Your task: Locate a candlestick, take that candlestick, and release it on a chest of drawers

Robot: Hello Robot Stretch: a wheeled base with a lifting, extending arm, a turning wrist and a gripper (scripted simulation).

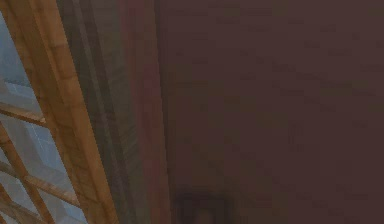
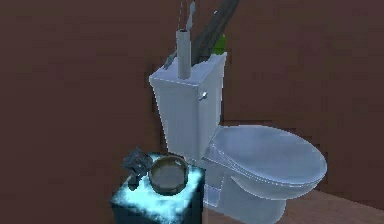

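Dark brown wall [image 1: 270, 100] takes up most of your forward view, with a wooden window frame [image 1: 50, 90] slanting down the left edge.

In the arm side view you have a pale toilet [image 2: 270, 160] against the same dark wall, its tank [image 2: 190, 100] standing just left of the frame's middle. On the tank lid, in the upper middle of the frame, stands a slim grey upright thing [image 2: 184, 50]. By its shape it is your likeliest candlestick, though it is too small to be sure. A green object [image 2: 222, 42] sits just to its right, and dark rods [image 2: 218, 15] slant off the top edge behind both.

At the lower left a bluish box [image 2: 160, 200] carries a round brown bowl [image 2: 167, 175] and a small dark lump [image 2: 131, 165].

You cannot tell the gripper's state from these pictures, nor which way the grey thing lies from it.

What matters for your reach is that the thing's long axis is vertical and it stands high, at the lid's near edge, towards the right corner. You will probably want a sideways approach at lid height, keeping clear of the green neighbour.
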